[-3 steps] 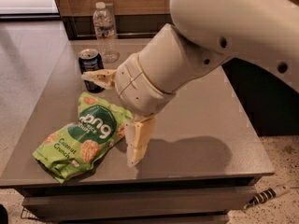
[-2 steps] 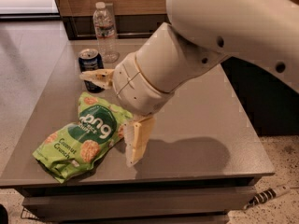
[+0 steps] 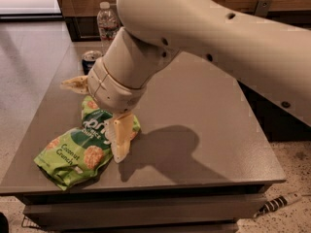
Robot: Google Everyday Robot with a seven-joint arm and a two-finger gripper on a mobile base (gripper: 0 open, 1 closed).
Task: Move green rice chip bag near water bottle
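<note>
we see the gripper (image 3: 92,120) with jaws spread wide over the upper end of the green rice chip bag (image 3: 73,149), lying front-left on the table (image 3: 218,106), well apart from the water bottle (image 3: 108,23).

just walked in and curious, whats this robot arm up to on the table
The robot's arm reaches down over the table, with its gripper at the upper end of the green rice chip bag. Its fingers are spread open, so the bag is not gripped and lies flat at the near left. The water bottle stands at the far edge, a dark soda can just in front of it.
</note>
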